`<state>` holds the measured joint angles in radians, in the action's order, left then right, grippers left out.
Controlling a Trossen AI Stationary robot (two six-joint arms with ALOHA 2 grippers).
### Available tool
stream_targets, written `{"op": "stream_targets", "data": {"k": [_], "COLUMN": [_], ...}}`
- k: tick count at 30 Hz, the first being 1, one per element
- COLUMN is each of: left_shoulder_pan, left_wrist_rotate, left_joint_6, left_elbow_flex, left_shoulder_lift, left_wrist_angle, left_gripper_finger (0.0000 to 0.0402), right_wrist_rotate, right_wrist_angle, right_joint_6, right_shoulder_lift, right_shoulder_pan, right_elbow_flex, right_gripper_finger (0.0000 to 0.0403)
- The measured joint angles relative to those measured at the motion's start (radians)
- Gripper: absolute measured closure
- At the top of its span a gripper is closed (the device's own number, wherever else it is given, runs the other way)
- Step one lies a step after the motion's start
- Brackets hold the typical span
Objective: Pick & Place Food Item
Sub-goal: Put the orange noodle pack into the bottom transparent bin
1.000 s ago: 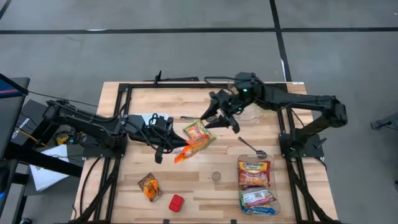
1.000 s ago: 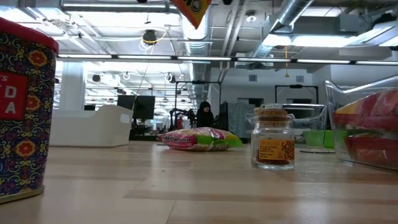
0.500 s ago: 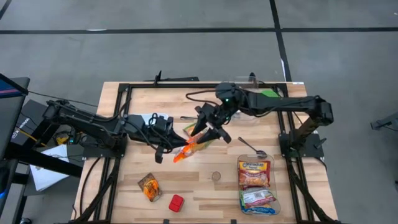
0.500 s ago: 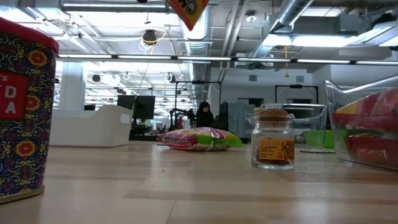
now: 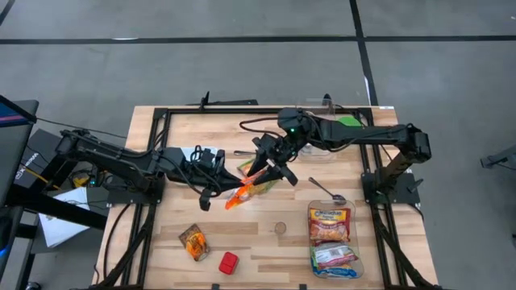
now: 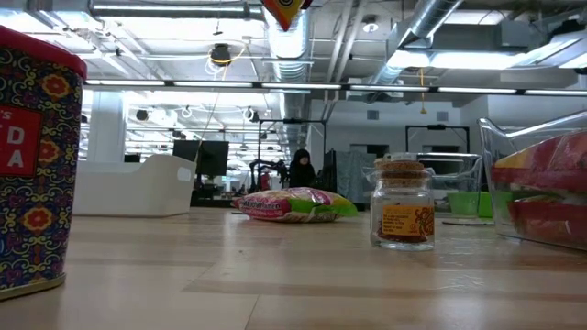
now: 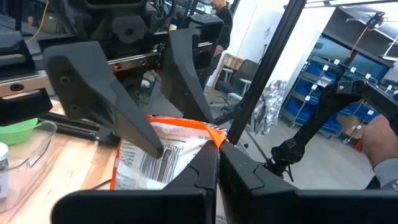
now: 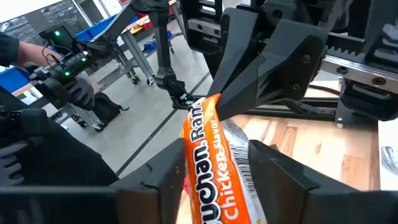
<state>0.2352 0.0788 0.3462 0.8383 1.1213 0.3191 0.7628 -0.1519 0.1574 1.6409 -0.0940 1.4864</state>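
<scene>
Your left hand point(image 5: 228, 191) is pinching the orange plastic ramen packet point(image 5: 251, 184) above the bench point(image 5: 250, 242); your right hand point(image 5: 267, 169) straddles it, fingers spread. Release early and it drops.

A clear tub point(image 5: 334, 262) sits at the desk's point(image 5: 258, 242) five o'clock corner, with two noodle packets point(image 5: 330, 225) inside it. A spoon point(image 5: 326, 191) lies just at its twelve o'clock. A small jar point(image 5: 280, 229) stands near the middle — at its eight o'clock, a red box point(image 5: 229, 263) and an orange snack bag point(image 5: 193, 242) lie side by side. Far behind the desk in the low view, a person point(image 6: 301, 169) is seen in the room.
</scene>
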Motion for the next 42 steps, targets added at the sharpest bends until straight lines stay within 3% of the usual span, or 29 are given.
{"op": "stream_targets", "data": {"k": [11,19,28,32,35,42], "left_shoulder_pan": [0.000,0.000,0.001,0.001,0.002,0.001], "left_wrist_rotate": [-0.001,0.029,0.021,0.016,0.015,0.021], "left_joint_6": [0.001,0.051,0.164,0.187,0.195,0.196], "left_elbow_flex": [0.000,0.001,0.002,0.002,0.002,0.001], "left_shoulder_lift": [0.000,-0.001,-0.055,-0.104,-0.142,-0.207], "left_wrist_angle": [0.001,-0.013,-0.133,-0.203,-0.263,-0.354], "left_gripper_finger": [0.0401,0.0378,0.0255,0.0202,0.0177,0.0171], "right_wrist_rotate": [0.004,0.006,0.018,0.007,-0.080,-0.140], "right_wrist_angle": [-0.017,-0.038,-0.160,-0.349,-0.523,-0.795], "right_joint_6": [-0.010,-0.008,-0.021,-0.080,-0.103,-0.034], "right_shoulder_lift": [0.000,0.000,-0.022,-0.060,-0.096,-0.205], "right_shoulder_pan": [0.000,-0.001,-0.032,-0.047,-0.054,-0.071], "right_elbow_flex": [0.000,0.000,-0.002,-0.001,-0.001,-0.045], "right_gripper_finger": [0.0394,0.0401,0.0402,0.0402,0.0403,0.0403]}}
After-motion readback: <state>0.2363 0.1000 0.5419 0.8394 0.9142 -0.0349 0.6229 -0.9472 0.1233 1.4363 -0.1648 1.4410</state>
